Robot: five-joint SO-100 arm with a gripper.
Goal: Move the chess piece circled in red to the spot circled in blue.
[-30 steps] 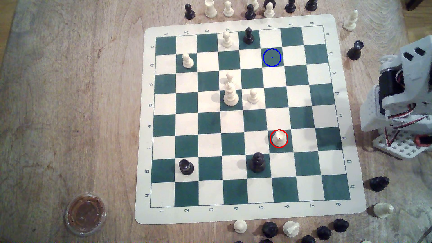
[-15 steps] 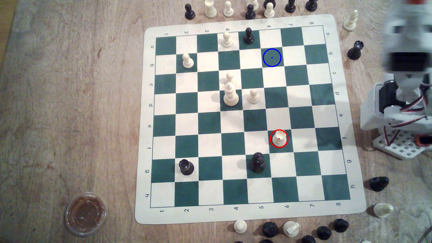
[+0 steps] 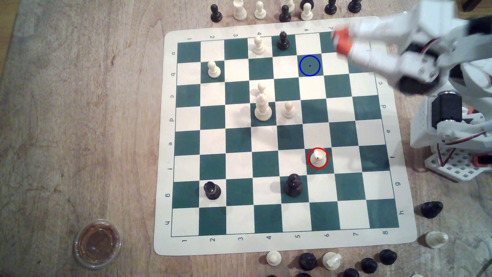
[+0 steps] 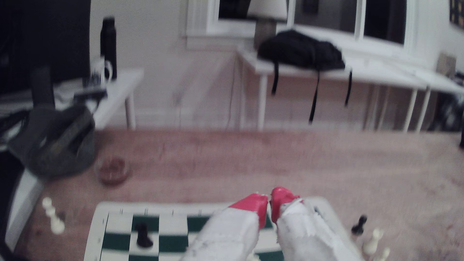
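- Board (image 3: 407, 229): green and cream mat, laid flat on a wooden surface (image 3: 80, 119); taken as the landmark for every entry below.
- Piece (image 3: 318, 157): short cream rook, ringed in red, stood upright on a green square toward the board's lower right in the exterior view; nothing is touching it.
- Spot (image 3: 309, 65): green square ringed in blue, same column of the board as the piece, near the top edge; unoccupied.
- Gripper (image 3: 339, 41): blurred, held above the board's top right corner, well apart from the piece; jaws closed, red tips touching, nothing held.
- Handling, judged: light, rigid, smooth plastic; easily tipped. The tapered body below the cup top is best pinched.
- Black piece (image 3: 292, 185): diagonally next to the rook; to be avoided.
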